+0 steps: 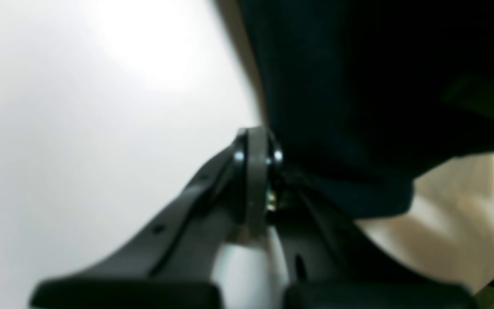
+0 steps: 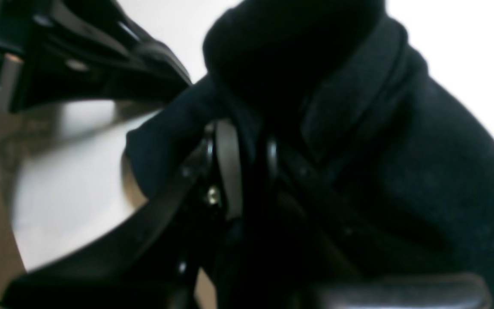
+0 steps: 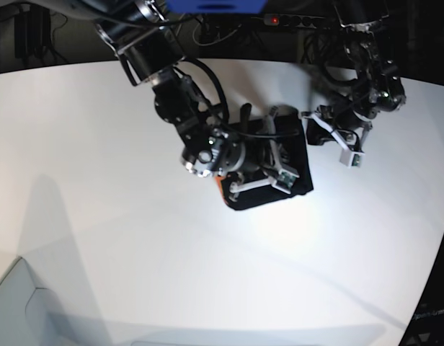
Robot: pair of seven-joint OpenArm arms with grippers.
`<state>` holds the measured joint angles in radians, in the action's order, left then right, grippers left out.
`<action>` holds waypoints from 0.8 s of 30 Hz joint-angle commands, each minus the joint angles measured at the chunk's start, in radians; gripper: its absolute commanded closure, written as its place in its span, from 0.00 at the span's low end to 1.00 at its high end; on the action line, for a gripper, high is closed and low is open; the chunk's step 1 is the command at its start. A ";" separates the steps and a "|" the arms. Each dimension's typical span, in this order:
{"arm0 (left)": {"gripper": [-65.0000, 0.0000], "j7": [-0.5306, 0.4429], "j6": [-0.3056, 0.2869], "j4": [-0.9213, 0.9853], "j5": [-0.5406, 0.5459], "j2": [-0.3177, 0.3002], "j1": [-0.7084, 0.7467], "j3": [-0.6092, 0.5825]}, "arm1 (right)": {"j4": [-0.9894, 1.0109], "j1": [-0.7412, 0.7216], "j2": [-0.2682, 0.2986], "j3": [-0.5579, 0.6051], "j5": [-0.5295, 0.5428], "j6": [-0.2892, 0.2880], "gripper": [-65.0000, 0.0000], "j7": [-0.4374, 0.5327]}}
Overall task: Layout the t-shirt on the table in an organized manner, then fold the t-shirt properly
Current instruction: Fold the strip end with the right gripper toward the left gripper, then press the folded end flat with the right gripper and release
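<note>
T-shirt [image 3: 298, 155] bunched into compact black bundle on table [image 3: 99, 180]; long axis unclear. Right gripper [image 2: 247, 167] pinches its cloth. Left gripper [image 1: 257, 156] pressed together beside it.

a power strip [image 3: 294, 19] with a red light lies beyond the left pincer [image 3: 313, 117], off the far edge. a blue panel [image 3: 217, 6] and dark cables [image 3: 207, 30] sit behind the right pincer [image 3: 276, 173]. beige floor [image 1: 457, 223] shows right of the left pincer.
</note>
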<state>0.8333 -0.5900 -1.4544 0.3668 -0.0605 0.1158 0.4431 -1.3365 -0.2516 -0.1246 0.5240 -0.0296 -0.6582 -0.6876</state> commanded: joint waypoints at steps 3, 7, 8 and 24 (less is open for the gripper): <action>1.00 0.005 0.002 -0.013 -0.005 -0.002 -0.006 0.003 | -0.013 -0.041 -0.010 0.000 0.010 0.001 1.00 0.022; 1.00 0.005 0.002 -0.007 -0.005 -0.002 -0.006 0.003 | -0.022 -0.041 0.003 -0.021 0.010 0.001 1.00 0.018; 1.00 0.005 0.002 -0.007 -0.005 -0.002 -0.006 0.003 | -0.030 -0.041 0.006 -0.029 0.010 0.001 1.00 0.018; 1.00 0.005 0.002 -0.013 0.002 -0.002 -0.005 0.003 | -0.076 -0.024 0.000 -0.063 0.013 -0.005 0.62 0.012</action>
<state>0.8333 -0.5900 -1.4540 0.3706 -0.0578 0.1162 0.4431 -1.3861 -0.2596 -0.1120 0.4610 -0.0315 -0.6609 -0.6983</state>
